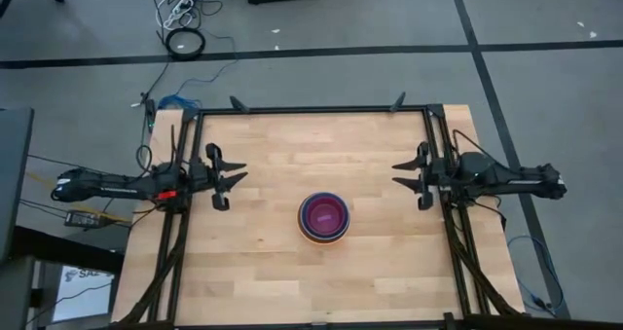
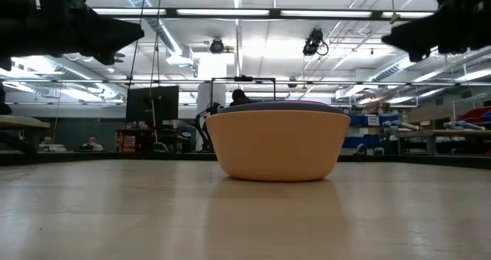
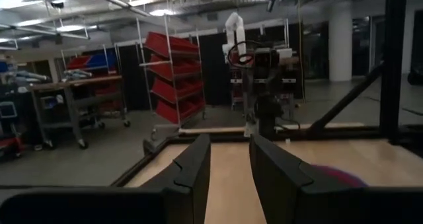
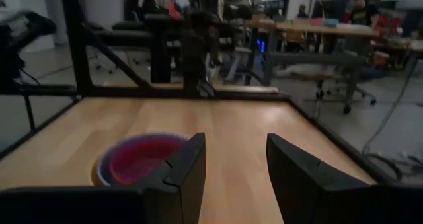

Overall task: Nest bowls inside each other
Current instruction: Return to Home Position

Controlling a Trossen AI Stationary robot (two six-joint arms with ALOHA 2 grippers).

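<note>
The bowls (image 1: 323,216) stand nested in one stack at the table's middle, resting on the outermost bowl's base. From above, a purple and red inside shows within a blue and orange rim. In the low view the orange outer bowl (image 2: 278,145) stands upright on the wood. My left gripper (image 1: 229,176) hovers at the table's left edge, open and empty. At the right edge my right gripper (image 1: 407,176) is open and empty too. Both point level toward the stack, well apart from it. The right wrist view shows the stack (image 4: 135,159) beyond its fingers (image 4: 182,168).
A black frame (image 1: 311,109) with clamps runs along the table's far edge and both sides. Bare wood (image 1: 292,281) lies all around the stack. Cables (image 1: 185,43) lie on the floor beyond the far edge.
</note>
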